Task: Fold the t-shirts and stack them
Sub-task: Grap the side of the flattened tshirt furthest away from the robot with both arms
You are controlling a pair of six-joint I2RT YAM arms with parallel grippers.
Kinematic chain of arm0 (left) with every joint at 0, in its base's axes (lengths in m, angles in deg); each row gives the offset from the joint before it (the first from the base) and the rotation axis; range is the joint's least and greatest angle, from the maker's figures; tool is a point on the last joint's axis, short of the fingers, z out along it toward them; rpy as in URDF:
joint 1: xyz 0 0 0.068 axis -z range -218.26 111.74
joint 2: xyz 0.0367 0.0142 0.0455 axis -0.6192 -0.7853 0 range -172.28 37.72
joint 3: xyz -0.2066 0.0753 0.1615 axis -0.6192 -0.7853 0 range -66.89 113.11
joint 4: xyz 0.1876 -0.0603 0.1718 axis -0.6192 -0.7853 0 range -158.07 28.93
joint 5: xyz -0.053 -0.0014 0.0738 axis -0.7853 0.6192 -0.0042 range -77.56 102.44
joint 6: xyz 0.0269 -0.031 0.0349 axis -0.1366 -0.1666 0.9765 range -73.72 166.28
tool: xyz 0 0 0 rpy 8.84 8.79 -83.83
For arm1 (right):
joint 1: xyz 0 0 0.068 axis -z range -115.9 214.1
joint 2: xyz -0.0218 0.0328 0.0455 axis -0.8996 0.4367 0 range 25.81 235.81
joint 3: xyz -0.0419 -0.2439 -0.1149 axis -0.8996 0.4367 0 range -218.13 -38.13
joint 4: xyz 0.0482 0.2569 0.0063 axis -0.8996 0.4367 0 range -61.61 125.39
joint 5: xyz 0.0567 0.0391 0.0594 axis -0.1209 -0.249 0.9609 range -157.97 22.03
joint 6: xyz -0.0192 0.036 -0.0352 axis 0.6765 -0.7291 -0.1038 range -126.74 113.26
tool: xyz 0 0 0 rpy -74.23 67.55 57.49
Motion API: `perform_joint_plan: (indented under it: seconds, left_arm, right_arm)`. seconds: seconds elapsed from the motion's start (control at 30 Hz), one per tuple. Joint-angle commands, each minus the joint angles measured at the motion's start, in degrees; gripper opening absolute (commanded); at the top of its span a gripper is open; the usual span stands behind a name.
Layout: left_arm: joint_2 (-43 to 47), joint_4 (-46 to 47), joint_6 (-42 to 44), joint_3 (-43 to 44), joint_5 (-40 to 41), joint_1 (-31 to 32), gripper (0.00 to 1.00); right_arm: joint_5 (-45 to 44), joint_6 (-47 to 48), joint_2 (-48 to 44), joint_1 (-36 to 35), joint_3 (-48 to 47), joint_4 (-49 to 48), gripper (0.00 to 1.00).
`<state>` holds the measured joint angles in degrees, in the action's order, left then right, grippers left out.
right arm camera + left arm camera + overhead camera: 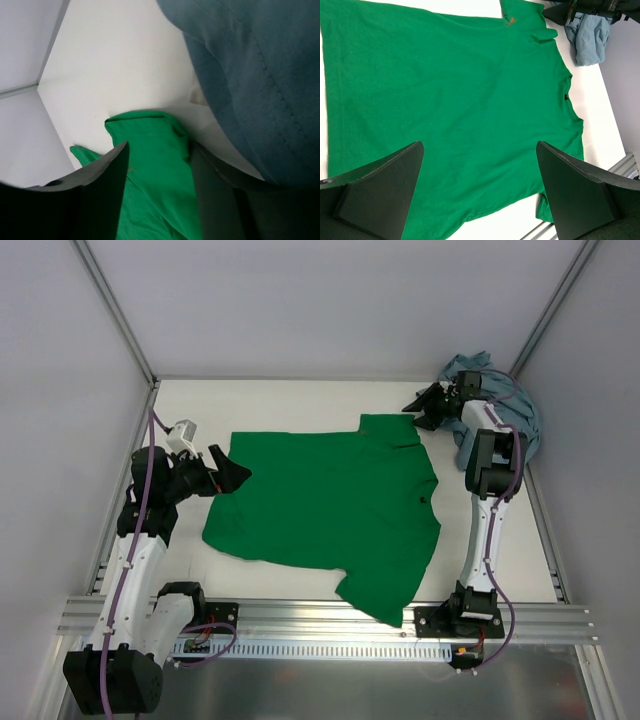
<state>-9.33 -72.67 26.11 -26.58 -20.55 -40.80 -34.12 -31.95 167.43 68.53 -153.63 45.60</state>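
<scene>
The bright green t-shirt (320, 495) lies spread flat in the middle of the white table (290, 405), collar toward the right. The blue-grey t-shirt (525, 420) sits bunched in the back right corner. My left gripper (232, 468) hovers open over the green shirt's left hem; its wrist view shows the green shirt (445, 90) below wide-apart fingers (385, 185). My right gripper (422, 412) is down at the green shirt's far sleeve. In its wrist view the green sleeve (155, 160) lies between the two fingers, which stand apart, and the blue-grey shirt (260, 75) fills the right.
White enclosure walls with metal posts (115, 315) close in the back and sides. An aluminium rail (330, 615) with the arm bases runs along the near edge. The right arm (490, 500) stands along the table's right side, beside the blue-grey shirt.
</scene>
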Motion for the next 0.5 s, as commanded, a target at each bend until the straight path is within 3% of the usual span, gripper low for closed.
perform_joint_plan:
  seconds: [0.0, 0.03, 0.17, 0.37, 0.47]
  left_arm:
    - [-0.1, 2.1, 0.7, -0.4, -0.7, 0.5, 0.99]
    - [-0.1, 2.0, 0.7, -0.4, -0.8, 0.5, 0.99]
    - [0.1, 1.9, 0.8, -0.6, -0.7, 0.5, 0.99]
    - [-0.8, 2.8, 0.2, -0.9, -0.4, 0.4, 0.99]
    - [-5.8, 2.4, -0.6, 1.0, 4.0, 0.5, 0.99]
  right_arm:
    - [0.6, -1.2, 2.7, -0.6, -1.8, 1.8, 0.53]
    - [0.7, -1.4, 3.0, -0.6, -2.3, 2.4, 0.36]
    - [0.4, -1.6, 3.1, -0.6, -2.5, 2.8, 0.05]
    - [-0.1, -0.4, 0.9, -0.6, -1.4, 2.7, 0.00]
    - [0.2, -0.1, -1.1, -0.6, -0.6, 2.6, 0.00]
